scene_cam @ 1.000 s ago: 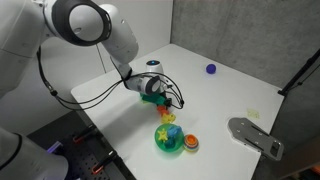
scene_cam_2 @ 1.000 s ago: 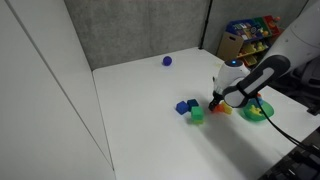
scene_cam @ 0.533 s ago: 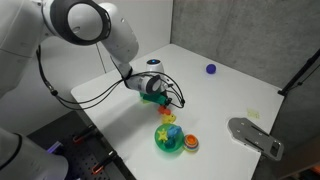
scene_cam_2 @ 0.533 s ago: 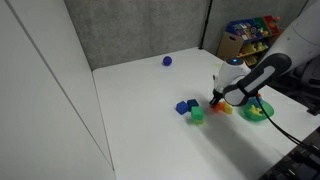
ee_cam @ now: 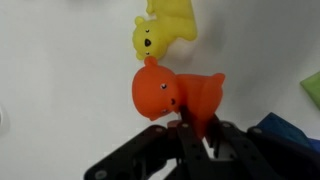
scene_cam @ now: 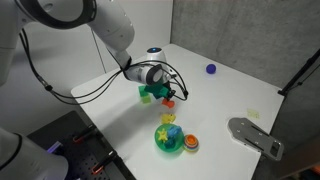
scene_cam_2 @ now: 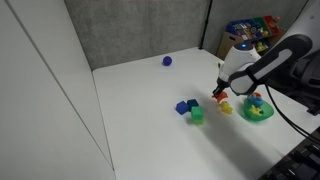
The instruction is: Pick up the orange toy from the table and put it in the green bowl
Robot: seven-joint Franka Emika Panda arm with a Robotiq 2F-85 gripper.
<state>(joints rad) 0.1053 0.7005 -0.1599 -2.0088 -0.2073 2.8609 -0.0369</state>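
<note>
Underneath everything lies a smooth white table [scene_cam: 230,95], backed by grey, felt-like wall panels [scene_cam_2: 140,30]. The black jaws of the gripper [ee_cam: 186,128] are pinched tight on the rear of the orange toy [ee_cam: 180,92], a glossy, rounded animal figure. In the wrist view its head sits just beside a yellow toy [ee_cam: 165,30] of similar form. In an exterior view the orange toy hangs near the green bowl [scene_cam: 156,139], not in it. The round, bright bowl holds mixed coloured pieces.
</note>
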